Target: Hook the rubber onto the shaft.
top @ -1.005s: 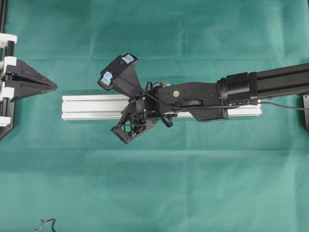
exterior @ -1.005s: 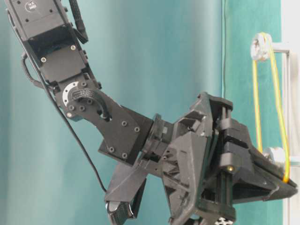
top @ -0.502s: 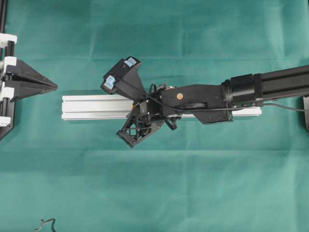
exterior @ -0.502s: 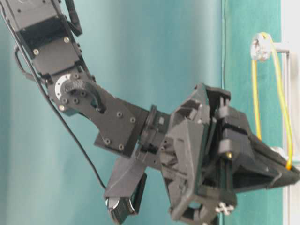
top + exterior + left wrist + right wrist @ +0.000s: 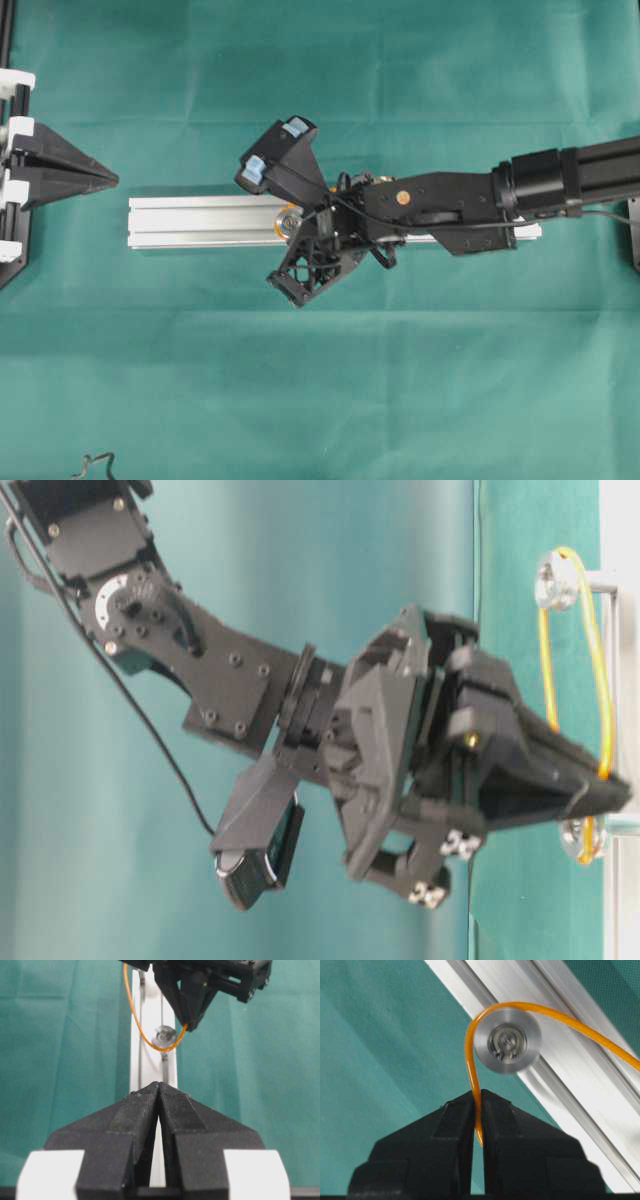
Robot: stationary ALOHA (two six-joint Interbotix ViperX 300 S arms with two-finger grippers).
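My right gripper is clamped on the rubber, which curves around the shaft from nine o'clock over twelve, above the silver rail. My left gripper sits pressed together, holding nothing, at the rail's nine o'clock end.

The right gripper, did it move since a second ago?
Yes. In the overhead view the right gripper, shut on the rubber, slid rightward along the fixed silver rail, uncovering the shaft.
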